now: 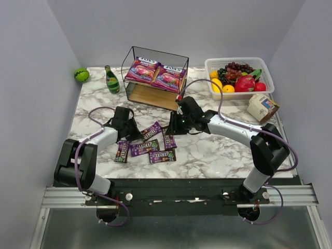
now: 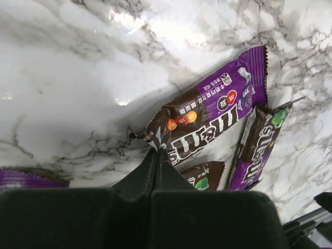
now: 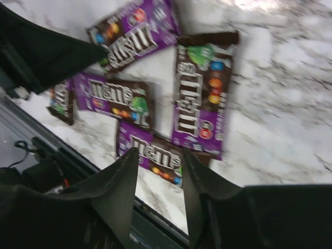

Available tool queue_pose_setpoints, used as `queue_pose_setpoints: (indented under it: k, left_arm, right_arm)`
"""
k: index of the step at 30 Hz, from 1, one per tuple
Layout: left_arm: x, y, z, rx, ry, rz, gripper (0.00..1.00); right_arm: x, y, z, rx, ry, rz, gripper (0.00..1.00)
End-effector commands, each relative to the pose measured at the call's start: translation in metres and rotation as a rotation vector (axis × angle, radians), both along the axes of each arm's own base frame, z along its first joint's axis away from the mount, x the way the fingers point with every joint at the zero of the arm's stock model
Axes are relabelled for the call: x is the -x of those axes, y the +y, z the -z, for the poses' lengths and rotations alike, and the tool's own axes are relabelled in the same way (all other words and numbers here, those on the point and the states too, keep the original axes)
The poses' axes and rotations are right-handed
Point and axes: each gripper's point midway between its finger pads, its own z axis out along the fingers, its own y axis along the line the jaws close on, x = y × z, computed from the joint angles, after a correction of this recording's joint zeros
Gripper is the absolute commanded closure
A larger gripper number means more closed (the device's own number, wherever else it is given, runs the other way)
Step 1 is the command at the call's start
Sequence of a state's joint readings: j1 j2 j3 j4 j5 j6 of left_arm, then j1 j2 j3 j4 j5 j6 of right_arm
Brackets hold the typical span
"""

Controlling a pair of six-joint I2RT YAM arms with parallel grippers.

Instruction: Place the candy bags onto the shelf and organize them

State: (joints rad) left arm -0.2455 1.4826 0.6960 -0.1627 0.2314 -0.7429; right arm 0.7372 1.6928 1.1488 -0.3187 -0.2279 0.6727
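The black wire shelf (image 1: 155, 98) stands at the back centre, with two pink-purple candy bags (image 1: 141, 70) (image 1: 169, 78) lying side by side on its top board. Several dark purple M&M's packets (image 1: 144, 148) lie scattered in front of the arms. My left gripper (image 1: 138, 136) (image 2: 157, 150) is shut, its tips pinching the near edge of one packet (image 2: 207, 119) close to its corner. My right gripper (image 1: 172, 127) (image 3: 158, 155) hovers open above the packets (image 3: 202, 98) (image 3: 153, 153), nothing between its fingers; that view is blurred.
A green bottle (image 1: 111, 80) and a green ball (image 1: 81, 74) stand at the back left. A white basket (image 1: 210, 65) of fruit is at the back right, with a small beige carton (image 1: 262, 107) in front of it.
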Motion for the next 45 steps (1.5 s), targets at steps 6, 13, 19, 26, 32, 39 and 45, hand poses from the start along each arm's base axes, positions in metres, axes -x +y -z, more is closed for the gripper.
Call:
queue_pose_setpoints:
  k: [6, 13, 19, 26, 32, 39, 45]
  left_arm:
    - [0.027, 0.005, 0.006, -0.025, 0.033, 0.056, 0.54]
    - [0.026, 0.010, 0.008, -0.037, 0.034, 0.014, 0.43]
    - [0.022, 0.007, 0.011, 0.002, 0.044, -0.005, 0.46]
    - [0.019, 0.001, 0.016, 0.064, 0.063, -0.023, 0.55]
    - [0.016, 0.004, 0.015, 0.127, 0.056, -0.055, 0.56]
    - [0.013, -0.001, 0.018, 0.220, 0.059, -0.106, 0.62]
    - [0.010, -0.002, 0.018, 0.254, 0.056, -0.132, 0.83]
  right_arm:
    - [-0.036, 0.061, -0.004, -0.009, -0.210, -0.088, 0.65]
    - [-0.064, 0.085, 0.018, 0.032, -0.233, -0.107, 0.67]
    - [-0.065, 0.089, 0.049, 0.066, -0.185, -0.116, 0.67]
    - [-0.063, 0.083, 0.077, 0.115, -0.145, -0.104, 0.67]
    - [-0.056, 0.070, 0.094, 0.177, -0.054, -0.026, 0.68]
    - [-0.048, 0.065, 0.103, 0.194, -0.001, -0.007, 0.68]
    - [-0.046, 0.062, 0.103, 0.202, 0.007, -0.001, 0.68]
